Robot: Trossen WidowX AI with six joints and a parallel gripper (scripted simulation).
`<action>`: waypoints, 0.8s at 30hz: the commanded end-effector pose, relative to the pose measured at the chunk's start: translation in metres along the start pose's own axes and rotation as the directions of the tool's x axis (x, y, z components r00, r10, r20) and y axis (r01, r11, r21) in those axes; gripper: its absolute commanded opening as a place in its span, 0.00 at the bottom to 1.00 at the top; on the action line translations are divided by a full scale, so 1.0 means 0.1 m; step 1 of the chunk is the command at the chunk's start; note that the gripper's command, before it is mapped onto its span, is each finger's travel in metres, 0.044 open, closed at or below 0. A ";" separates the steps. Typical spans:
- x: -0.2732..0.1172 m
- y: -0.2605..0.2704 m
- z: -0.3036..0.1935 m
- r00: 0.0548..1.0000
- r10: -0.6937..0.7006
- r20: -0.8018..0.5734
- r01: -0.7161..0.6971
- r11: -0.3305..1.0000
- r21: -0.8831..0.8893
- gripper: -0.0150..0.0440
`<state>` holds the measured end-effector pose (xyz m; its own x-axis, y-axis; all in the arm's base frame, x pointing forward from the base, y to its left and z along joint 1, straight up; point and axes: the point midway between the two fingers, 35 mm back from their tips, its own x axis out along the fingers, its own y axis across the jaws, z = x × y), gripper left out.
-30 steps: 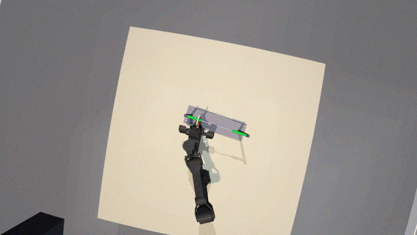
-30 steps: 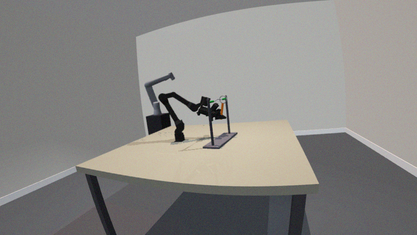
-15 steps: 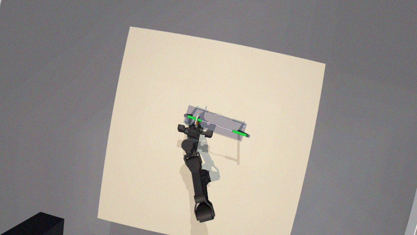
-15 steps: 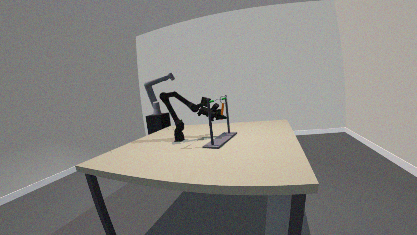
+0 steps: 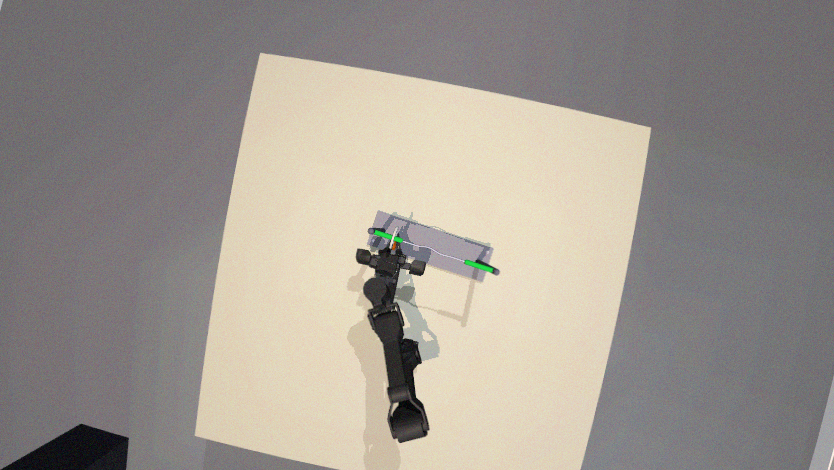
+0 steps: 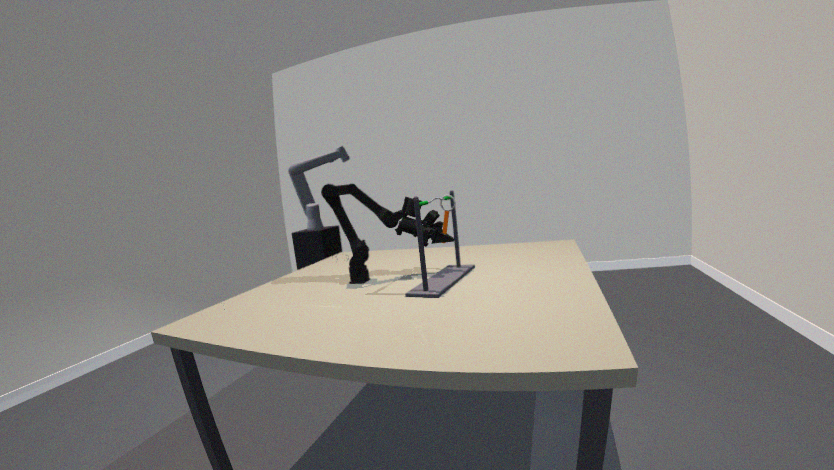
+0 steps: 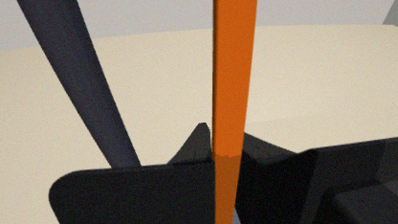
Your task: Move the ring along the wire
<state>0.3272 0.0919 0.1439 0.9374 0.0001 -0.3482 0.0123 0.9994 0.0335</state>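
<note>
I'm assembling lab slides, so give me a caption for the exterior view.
Jaws shut on the orange handle, a black arm holds the ring around the wire.

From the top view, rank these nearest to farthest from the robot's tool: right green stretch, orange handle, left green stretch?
1. Orange handle: held in the tool.
2. Left green stretch: just beyond it.
3. Right green stretch: off to the right.

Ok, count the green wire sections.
2: a green wire section with the pale thin ring around it, and a green wire section beside the opposite dark post.
</note>
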 end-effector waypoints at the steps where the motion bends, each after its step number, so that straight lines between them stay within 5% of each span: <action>1: 0.00 -0.01 -0.01 1.000 -0.005 0.001 0.005 1.000 0.004 0.00; 15: 0.00 -0.01 -0.01 1.000 -0.005 0.001 0.005 1.000 0.004 0.00; 24: 0.00 0.00 0.00 1.000 -0.001 0.000 0.001 1.000 0.000 0.40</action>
<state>0.3271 0.0917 0.1437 0.9375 -0.0012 -0.3479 0.0135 0.9994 0.0329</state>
